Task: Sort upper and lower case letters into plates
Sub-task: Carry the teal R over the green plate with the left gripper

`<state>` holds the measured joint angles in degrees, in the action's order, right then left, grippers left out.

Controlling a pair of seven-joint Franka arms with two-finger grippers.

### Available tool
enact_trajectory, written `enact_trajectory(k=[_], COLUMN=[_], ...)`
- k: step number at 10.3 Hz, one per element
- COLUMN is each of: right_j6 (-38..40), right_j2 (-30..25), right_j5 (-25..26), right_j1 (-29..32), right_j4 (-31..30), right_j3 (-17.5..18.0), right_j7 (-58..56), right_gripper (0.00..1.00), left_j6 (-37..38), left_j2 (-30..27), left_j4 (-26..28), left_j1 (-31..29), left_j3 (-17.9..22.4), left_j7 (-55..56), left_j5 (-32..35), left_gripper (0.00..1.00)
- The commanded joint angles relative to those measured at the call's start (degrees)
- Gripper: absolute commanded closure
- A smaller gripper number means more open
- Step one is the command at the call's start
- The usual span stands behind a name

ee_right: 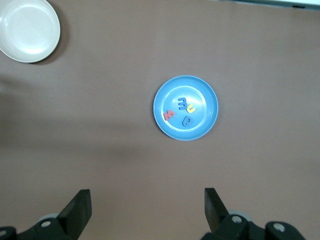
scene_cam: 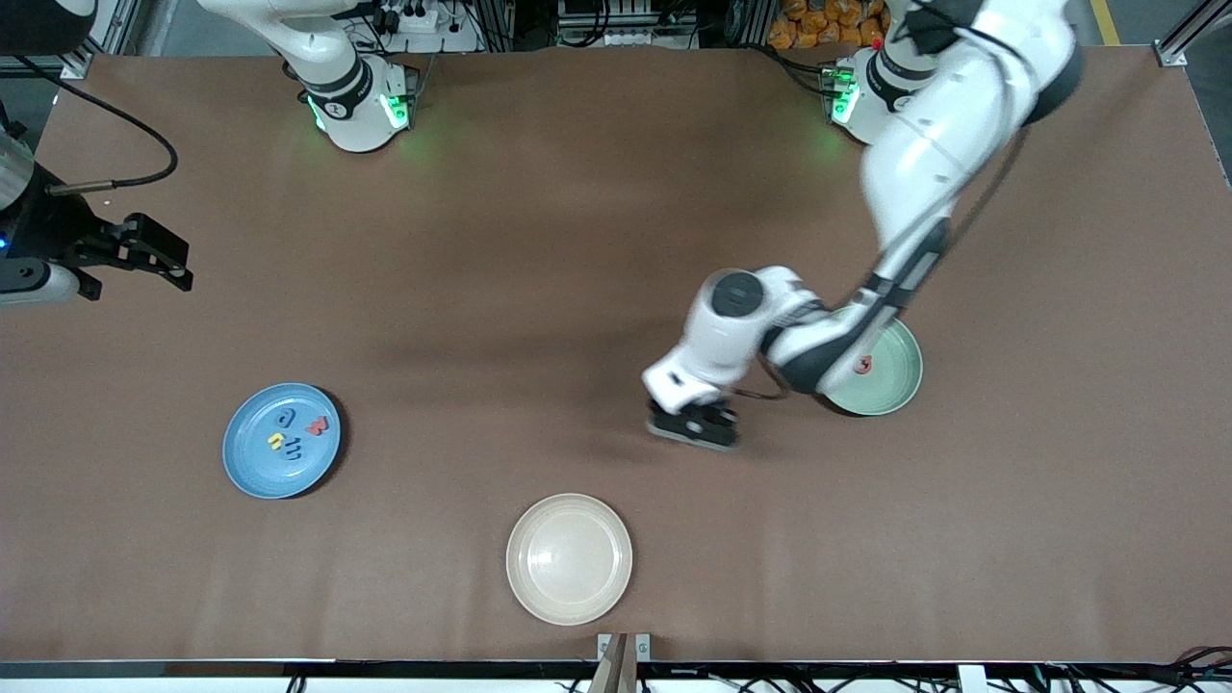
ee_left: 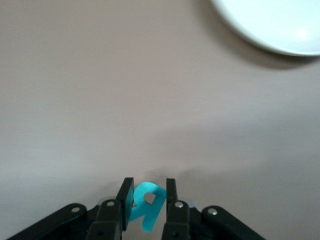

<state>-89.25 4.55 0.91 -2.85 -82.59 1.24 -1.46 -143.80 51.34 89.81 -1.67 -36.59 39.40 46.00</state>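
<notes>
Three plates lie on the brown surface [scene_cam: 539, 241]: blue plate [scene_cam: 246, 474] toward the right arm's end, green plate [scene_cam: 890, 380] toward the left arm's end, beige plate [scene_cam: 569, 558] between them and nearest the front camera.

Left gripper [scene_cam: 695, 426]: low over bare surface, about a plate's width from the green plate, on the side toward the blue plate. Fingers [ee_left: 126, 197] clenched on a teal letter [ee_left: 148, 205]; the letter stands upright between the pads, its lower end hanging below them. Its shape reads like an "A" or "R"; cannot tell which. In the left wrist view the beige plate's rim shows ahead of the fingers, well apart from them.

Right gripper [scene_cam: 144, 252]: waits at the right arm's end of the surface, up in the air, over bare surface. Fingers [ee_right: 80, 207] released, spread wide, nothing between them. The blue plate lies ahead of them in the right wrist view, well apart.

Blue plate holds four letters, grouped near its middle: a red one [scene_cam: 316, 424], a yellow one [scene_cam: 277, 441] and two blue ones [scene_cam: 286, 418]. The yellow one touches or nearly touches one of the blue ones.

Green plate holds one red letter [scene_cam: 863, 365], visible just beside the left arm's forearm, which covers part of the plate. Which letter it is: cannot tell.

Beige plate holds nothing.
</notes>
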Motion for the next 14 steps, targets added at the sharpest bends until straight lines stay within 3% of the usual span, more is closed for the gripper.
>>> enact_trajectory(k=[1,2,4,6,9,11,12,13,14], right_j6=[1.8,1.9,1.9,2.0,1.7,1.9,2.0,2.2,3.0], right_j2=[-1.2,-1.2,-1.3,-1.9,-1.7,-1.7,-1.6,-1.6,-1.6], right_j5=[-1.2,-1.4,-1.2,-1.1,-0.4,-0.4,-0.6,-0.8,-0.9], right_j1=[1.7,2.4,2.2,2.2,2.0,2.1,2.1,2.2,2.2], right_j4=[0.7,0.7,0.7,0.7,0.7,0.7,0.7,0.6,0.6], right_j3=[-0.4,-0.4,0.1,0.1,0.1,0.1,0.0,0.0,0.0], right_j7=[-0.4,-0.4,-0.2,0.0,0.1,0.1,0.3,0.5,0.5], right_gripper=[0.0,0.0,0.0,0.0,0.0,0.0,0.0,0.0,0.0], left_j6=[10.7,17.0,19.3,27.9,28.1,24.6,24.1,24.1,24.1], left_j2=[-4.6,-5.1,-5.2,-5.5,-4.0,-3.7,-3.8,-3.8,-3.9], left_j4=[10.9,14.7,26.1,28.8,28.8,29.0,29.4,29.4,29.3], left_j1=[-16.5,-23.5,-42.1,-49.5,-53.1,-55.6,-55.6,-55.6,-55.5], left_j3=[-12.0,-17.1,-28.5,-35.0,-34.8,-31.4,-30.8,-30.6,-30.7], left_j7=[-6.6,-7.0,-7.0,-7.8,-10.9,-16.7,-16.7,-15.9,-15.2], left_j5=[-1.2,-1.1,0.1,1.8,6.1,7.5,8.4,8.7,8.7], left_gripper=[0.82,0.82,0.79,0.78,0.74,0.74,0.69,0.04,0.0])
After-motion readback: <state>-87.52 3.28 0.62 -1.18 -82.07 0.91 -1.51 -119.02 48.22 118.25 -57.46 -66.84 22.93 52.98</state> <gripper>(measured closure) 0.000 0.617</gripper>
